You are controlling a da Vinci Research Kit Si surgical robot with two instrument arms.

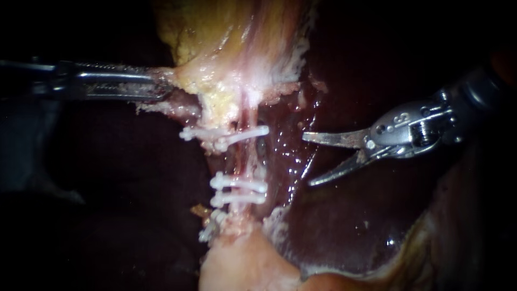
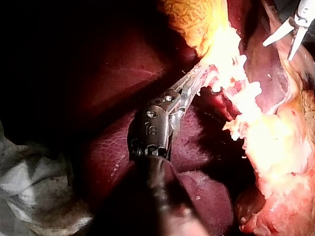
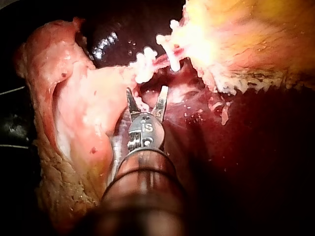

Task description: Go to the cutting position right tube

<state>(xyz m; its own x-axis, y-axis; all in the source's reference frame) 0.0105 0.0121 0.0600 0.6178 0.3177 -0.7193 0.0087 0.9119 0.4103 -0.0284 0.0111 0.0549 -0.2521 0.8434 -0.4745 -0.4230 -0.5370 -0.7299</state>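
Left instrument pinching the gallbladder, my right instrument, hand spread, faces the tube side-on, between its clips.

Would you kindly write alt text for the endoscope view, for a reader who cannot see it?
The right instrument, jaws open, hovers beside a tube bearing white clips, not touching it. The left instrument grips pale tissue above the clips; dark liver lies behind.

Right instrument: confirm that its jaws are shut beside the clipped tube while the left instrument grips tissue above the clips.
Wrong on the jaws: the right instrument has them open, a clear gap showing in the endoscope view. It does sit beside the clipped tube, and the left instrument grips tissue above the clips.
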